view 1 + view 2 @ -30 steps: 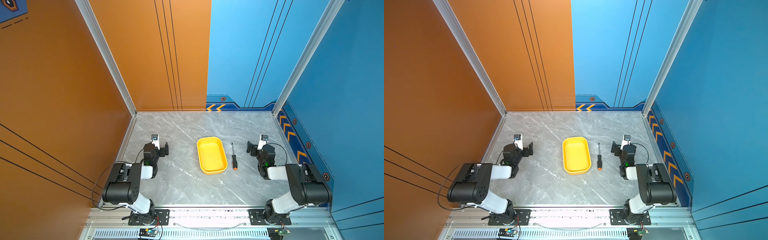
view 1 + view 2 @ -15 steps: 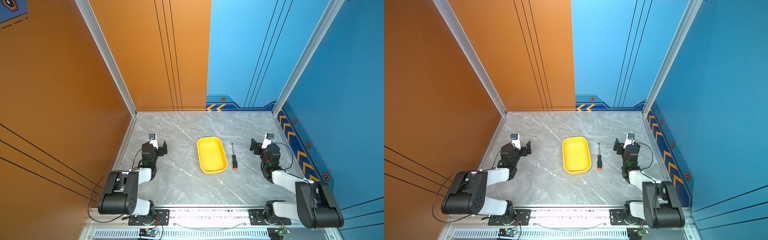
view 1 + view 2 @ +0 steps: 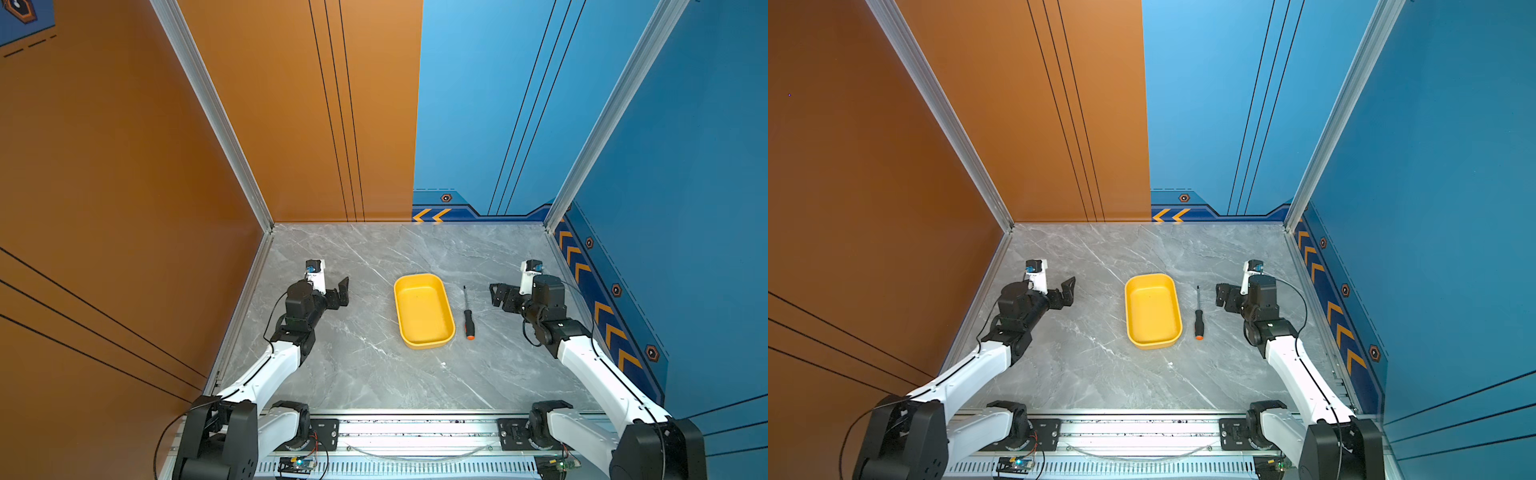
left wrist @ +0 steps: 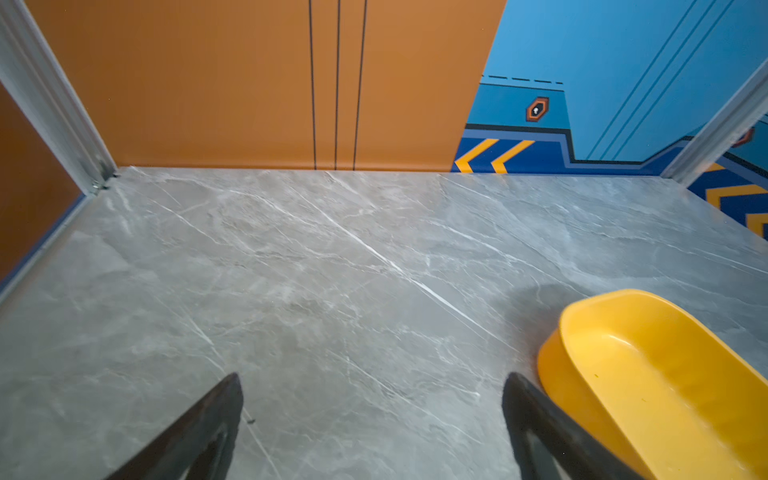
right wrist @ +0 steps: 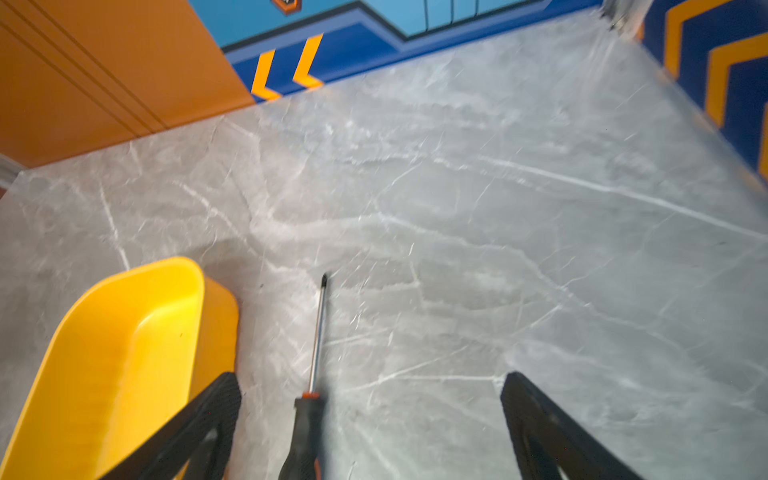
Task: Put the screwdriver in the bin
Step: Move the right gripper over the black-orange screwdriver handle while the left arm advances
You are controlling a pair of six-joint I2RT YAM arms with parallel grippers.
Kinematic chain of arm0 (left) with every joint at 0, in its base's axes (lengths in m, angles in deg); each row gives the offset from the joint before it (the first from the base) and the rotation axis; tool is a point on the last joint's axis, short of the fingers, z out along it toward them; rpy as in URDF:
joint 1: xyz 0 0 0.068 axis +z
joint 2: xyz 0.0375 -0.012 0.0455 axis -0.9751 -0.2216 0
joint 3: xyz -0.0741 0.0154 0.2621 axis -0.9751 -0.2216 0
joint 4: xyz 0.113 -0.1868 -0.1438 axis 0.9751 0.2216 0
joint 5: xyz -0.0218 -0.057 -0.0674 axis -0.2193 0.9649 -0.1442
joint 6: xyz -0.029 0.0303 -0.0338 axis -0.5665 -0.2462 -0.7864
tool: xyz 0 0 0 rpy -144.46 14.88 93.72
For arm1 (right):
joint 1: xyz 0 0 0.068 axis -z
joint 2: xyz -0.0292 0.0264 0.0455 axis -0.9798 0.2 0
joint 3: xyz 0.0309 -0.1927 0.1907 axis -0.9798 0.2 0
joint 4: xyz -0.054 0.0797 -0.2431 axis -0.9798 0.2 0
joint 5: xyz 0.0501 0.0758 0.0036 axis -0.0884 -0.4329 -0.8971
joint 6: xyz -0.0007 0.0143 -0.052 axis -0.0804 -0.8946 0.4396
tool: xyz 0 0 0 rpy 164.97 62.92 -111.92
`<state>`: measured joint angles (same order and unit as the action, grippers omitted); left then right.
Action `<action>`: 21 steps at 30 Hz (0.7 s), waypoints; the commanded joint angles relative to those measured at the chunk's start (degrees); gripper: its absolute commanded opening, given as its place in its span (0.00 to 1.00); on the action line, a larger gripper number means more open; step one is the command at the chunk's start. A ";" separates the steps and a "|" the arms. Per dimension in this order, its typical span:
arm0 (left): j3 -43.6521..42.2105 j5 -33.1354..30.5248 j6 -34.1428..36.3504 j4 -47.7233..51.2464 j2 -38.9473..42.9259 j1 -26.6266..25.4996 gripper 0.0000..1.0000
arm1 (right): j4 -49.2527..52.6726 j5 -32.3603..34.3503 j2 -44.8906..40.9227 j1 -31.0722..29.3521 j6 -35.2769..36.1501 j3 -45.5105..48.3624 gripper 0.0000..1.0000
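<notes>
Since a second ago both arms have unfolded, their elbows dropping back toward the front rail, while the right gripper and the left gripper sit nearly where they were, and the screwdriver and the bin have not shifted. On the right gripper the black fingers stand spread wide, with nothing pinched. In both top views it hangs near the right side of the screwdriver's shaft, apart from it. The screwdriver lies flat on the grey marble table, outside the bin and just beside its right long side. It runs roughly parallel to that side, with the thin tip toward the back wall and the orange butt toward the rail. The slightly blurred right wrist view shows the screwdriver between the two fingers, closer to the one next to the yellow bin, with the handle nearest the camera. The left gripper is spread as well and holds nothing. It sits well to the left of the bin, whose rounded end shows beside one finger. White forearm links run back from both wrists to black joints at the rail. An orange wall closes the left side and a blue wall the right.
</notes>
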<state>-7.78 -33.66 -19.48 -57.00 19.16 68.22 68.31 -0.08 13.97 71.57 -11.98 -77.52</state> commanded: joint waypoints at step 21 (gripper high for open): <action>0.48 2.68 -10.23 12.60 -3.30 -8.73 0.98 | 0.65 9.50 10.54 -18.32 -10.84 5.97 0.81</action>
<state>-8.70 -32.81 -28.83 -45.54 16.66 59.90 69.34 5.23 23.46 53.89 -22.08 -70.05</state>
